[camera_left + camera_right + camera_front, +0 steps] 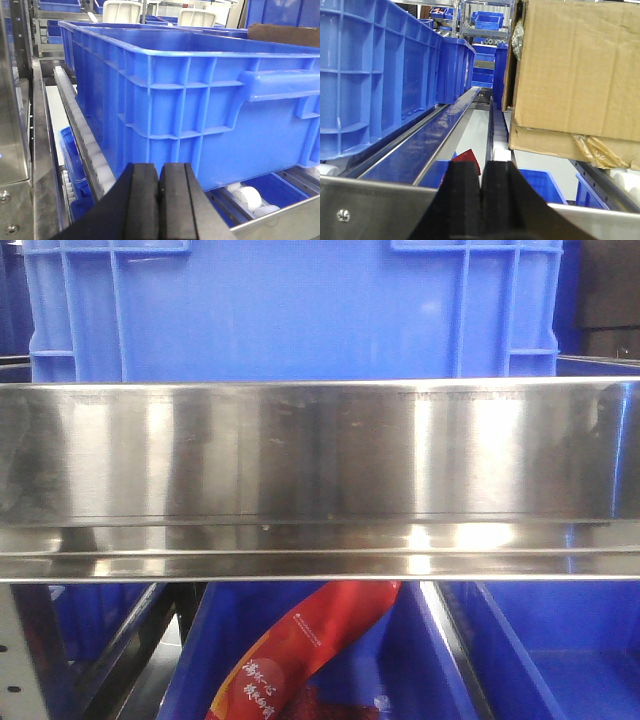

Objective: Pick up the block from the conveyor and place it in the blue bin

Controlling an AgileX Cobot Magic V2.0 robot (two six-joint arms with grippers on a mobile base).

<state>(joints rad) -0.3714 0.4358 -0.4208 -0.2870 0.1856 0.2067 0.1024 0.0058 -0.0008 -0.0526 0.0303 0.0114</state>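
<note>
**Both grippers clenched empty beside the roller racks**

Nearest the left wrist camera, the left gripper (159,200) shows its two black pads pressed flat together with nothing between them. Just beyond it stands a large blue ribbed plastic crate (200,95) with a moulded handle, resting on a track of white plastic rollers (82,130) that runs along the crate's left side. A polished steel frame (40,150) borders the track on the left, and a smaller blue bin (75,165) sits on a lower level beneath the rollers.

From the right wrist camera, the right gripper (481,200) is likewise clenched, pads meeting, holding nothing. Ahead of it a shiny stainless-steel rail (435,135) runs away from the camera. A tall blue crate (370,75) stands to the rail's left, and a brown cardboard box (575,70) with crumpled tape rests on rollers to the right. A small red corner (468,159) of something peeks out below, just beside the gripper.

The front view is filled by a wide band of polished stainless steel (320,470) with a blue crate (290,310) standing behind its upper edge. Below the band, a red printed packet (310,640) lies in a lower blue bin (420,660).

Neither the block nor the dark grey conveyor belt appears in any view.
</note>
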